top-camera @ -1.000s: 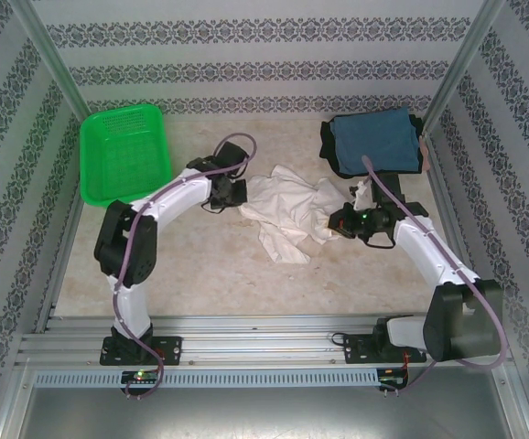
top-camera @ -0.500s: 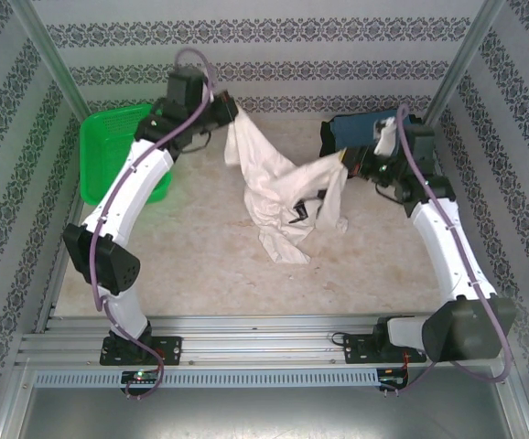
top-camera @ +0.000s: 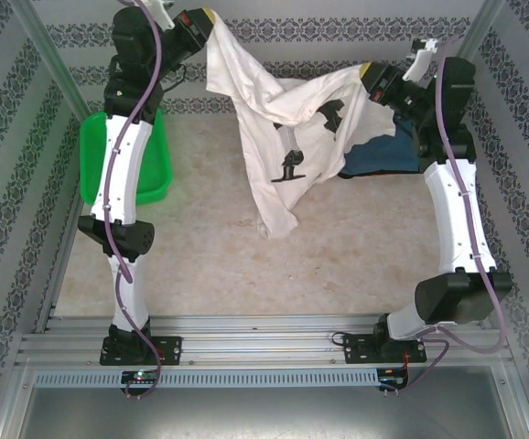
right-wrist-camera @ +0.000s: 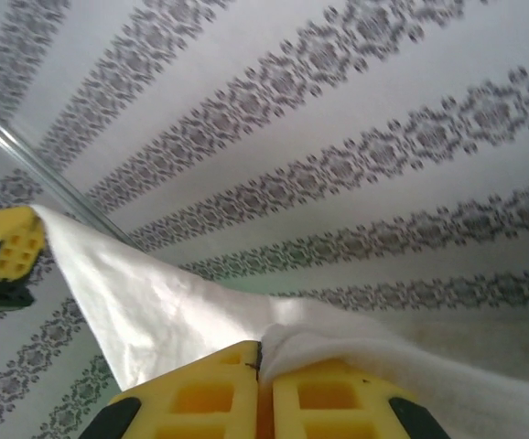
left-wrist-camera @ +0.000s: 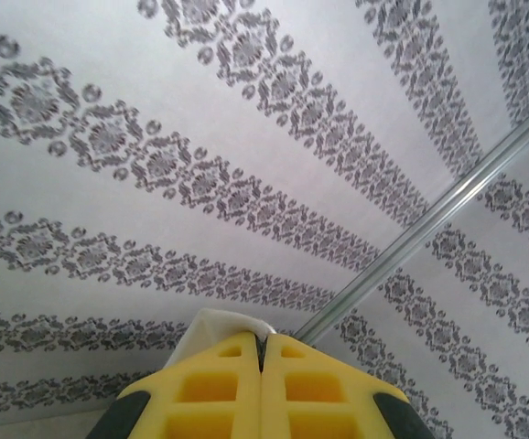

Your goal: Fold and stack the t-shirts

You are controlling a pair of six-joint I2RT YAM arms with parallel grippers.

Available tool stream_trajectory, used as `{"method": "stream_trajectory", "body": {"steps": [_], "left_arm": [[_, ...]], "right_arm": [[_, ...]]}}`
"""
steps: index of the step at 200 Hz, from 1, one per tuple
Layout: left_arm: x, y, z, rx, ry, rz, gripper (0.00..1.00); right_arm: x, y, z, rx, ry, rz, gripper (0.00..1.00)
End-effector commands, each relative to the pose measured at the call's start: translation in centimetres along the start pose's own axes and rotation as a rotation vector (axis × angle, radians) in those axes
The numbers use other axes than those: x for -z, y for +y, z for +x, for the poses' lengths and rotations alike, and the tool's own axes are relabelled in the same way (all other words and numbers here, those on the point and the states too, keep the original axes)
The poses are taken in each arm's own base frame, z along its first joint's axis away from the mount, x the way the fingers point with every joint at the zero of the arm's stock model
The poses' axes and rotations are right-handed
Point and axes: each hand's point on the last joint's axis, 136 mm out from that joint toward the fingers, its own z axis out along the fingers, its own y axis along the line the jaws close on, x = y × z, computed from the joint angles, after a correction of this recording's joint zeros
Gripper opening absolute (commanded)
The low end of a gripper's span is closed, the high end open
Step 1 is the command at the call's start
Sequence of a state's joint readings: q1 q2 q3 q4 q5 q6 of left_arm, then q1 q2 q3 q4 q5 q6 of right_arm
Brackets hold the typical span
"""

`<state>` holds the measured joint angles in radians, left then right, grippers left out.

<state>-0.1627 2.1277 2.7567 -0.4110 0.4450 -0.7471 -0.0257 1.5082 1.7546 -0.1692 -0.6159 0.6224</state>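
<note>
1. Left jaws clamped shut on one edge of white t-shirt, high at back-left
2. Right jaws pinched closed on opposite edge, high at back-right
3. Strung between both, lower end hanging toward worktop
4. Teal t-shirt flat on worktop under right arm
5. Versus a second ago: crumpled on worktop with arms low then, lifted and spread now

Near half of the table is wide open. The hanging white t-shirt curtains off the middle-back. The green mesh basket hogs back-left, the teal-blue shirt sits back-right, and the patterned wall is right behind.
</note>
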Motion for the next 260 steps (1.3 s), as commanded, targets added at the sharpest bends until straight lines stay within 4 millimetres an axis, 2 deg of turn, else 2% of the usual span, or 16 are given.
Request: {"method": "stream_trajectory", "body": {"steps": [1, 17, 31, 50, 62, 83, 97, 113, 142, 162, 186, 199, 213, 228, 244, 260], "left_arm": [[3.2, -3.9, -5.1, -0.036, -0.114, 0.129, 0.00], [5.1, -4.1, -6.5, -0.069, -0.123, 0.117, 0.00], [6.7, -3.8, -6.9, -0.105, -0.103, 0.079, 0.00], [8.1, -3.0, -5.8, -0.128, -0.056, 0.021, 0.00], [8.6, -2.2, -5.0, -0.108, -0.046, -0.004, 0.00], [7.1, 0.6, -2.4, 0.003, -0.016, 0.002, 0.00], [5.2, 1.2, -0.9, 0.053, -0.014, 0.043, 0.00], [2.3, 0.8, 1.2, 0.077, 0.039, 0.086, 0.00], [-2.3, -2.3, 2.9, 0.087, 0.078, 0.212, 0.00], [-3.6, -2.7, 1.9, 0.153, 0.023, 0.286, 0.00], [-4.3, -1.1, 1.6, 0.172, 0.001, 0.287, 0.00], [-4.4, 0.5, 1.9, 0.179, 0.028, 0.267, 0.00], [-4.2, 3.2, 2.9, 0.137, 0.084, 0.180, 0.00], [-3.8, 7.2, 4.2, 0.078, 0.145, 0.051, 0.00], [-3.1, 12.2, 5.6, 0.061, 0.198, -0.074, 0.00], [-1.9, 18.2, 8.2, 0.025, 0.270, -0.248, 0.00]], "right_arm": [[1.5, 2.9, -2.4, 0.102, -0.061, -0.076, 0.12], [2.2, 2.5, -1.4, 0.122, -0.044, -0.053, 0.13], [3.0, 1.7, -0.1, 0.113, -0.026, -0.030, 0.13], [3.9, 0.1, 2.3, 0.080, 0.004, 0.014, 0.13], [4.6, -1.0, 2.9, 0.051, 0.006, 0.048, 0.12], [5.9, -1.8, 2.2, 0.033, -0.032, 0.083, 0.10], [6.8, -1.7, 0.9, 0.038, -0.064, 0.098, 0.10], [7.7, -0.6, -0.7, 0.063, -0.100, 0.092, 0.10], [9.2, 3.2, -2.7, 0.096, -0.143, 0.017, 0.10], [10.7, 6.5, -3.5, 0.129, -0.174, -0.053, 0.11], [12.0, 11.1, -2.9, 0.164, -0.148, -0.184, 0.10], [11.7, 13.4, -0.8, 0.152, -0.078, -0.267, 0.10], [10.1, 15.2, 3.1, 0.118, 0.048, -0.347, 0.10], [7.6, 16.4, 9.1, 0.083, 0.211, -0.408, 0.10], [4.1, 16.2, 15.8, 0.005, 0.367, -0.406, 0.10], [0.6, 15.5, 22.9, -0.079, 0.535, -0.364, 0.08]]}}
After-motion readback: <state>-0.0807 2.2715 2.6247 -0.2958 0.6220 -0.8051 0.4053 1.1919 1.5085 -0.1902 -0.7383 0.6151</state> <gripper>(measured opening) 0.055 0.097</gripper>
